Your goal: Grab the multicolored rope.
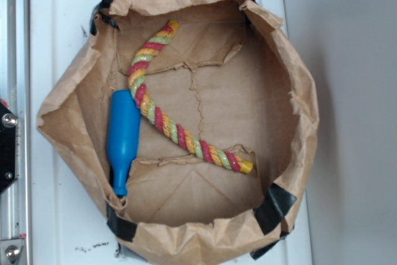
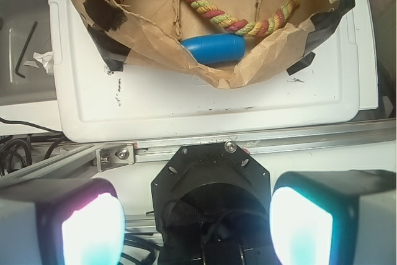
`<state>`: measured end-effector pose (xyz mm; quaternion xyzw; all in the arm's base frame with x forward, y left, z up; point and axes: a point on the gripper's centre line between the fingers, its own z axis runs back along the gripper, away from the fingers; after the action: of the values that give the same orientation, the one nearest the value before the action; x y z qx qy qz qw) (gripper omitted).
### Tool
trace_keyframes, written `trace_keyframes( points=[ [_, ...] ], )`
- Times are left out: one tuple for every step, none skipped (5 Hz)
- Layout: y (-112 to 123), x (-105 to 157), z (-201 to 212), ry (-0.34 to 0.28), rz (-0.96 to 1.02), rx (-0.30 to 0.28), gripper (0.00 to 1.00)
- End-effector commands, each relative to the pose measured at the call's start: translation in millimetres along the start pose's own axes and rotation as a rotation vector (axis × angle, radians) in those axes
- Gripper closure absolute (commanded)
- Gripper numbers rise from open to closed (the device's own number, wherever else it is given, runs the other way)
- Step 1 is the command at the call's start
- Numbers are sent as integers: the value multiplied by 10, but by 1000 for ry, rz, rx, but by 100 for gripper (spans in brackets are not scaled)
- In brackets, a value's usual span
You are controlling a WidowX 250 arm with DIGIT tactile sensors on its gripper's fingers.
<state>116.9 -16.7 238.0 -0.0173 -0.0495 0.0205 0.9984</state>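
The multicolored rope lies curved on the floor of a rolled-down brown paper bag that sits on a white tray. One yellow end points toward the bag's far wall, the other rests near the taped front rim, and the middle bend touches the blue bottle-shaped toy along the bag's left wall. In the wrist view the gripper hangs outside the bag, above the metal rail, with its two fingers spread wide and nothing between them. The approach likely comes first: carry the open jaws over the rim and descend on the free stretch between the bottle and the lower yellow end, jaws across the cord, clear of the toy and the crumpled paper walls.
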Motion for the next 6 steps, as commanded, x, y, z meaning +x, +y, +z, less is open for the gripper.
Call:
trace_keyframes(
  points=[
    [0, 0, 0, 0, 0, 0, 0],
    [222, 373, -104, -45, 29, 35, 0],
    [412, 648, -308, -51, 36, 57, 0],
    [735, 993, -506, -70, 18, 91, 0],
    [890, 1144, -744, -89, 9, 63, 0],
    [619, 1297, -886, -97, 7, 28, 0]
  ],
)
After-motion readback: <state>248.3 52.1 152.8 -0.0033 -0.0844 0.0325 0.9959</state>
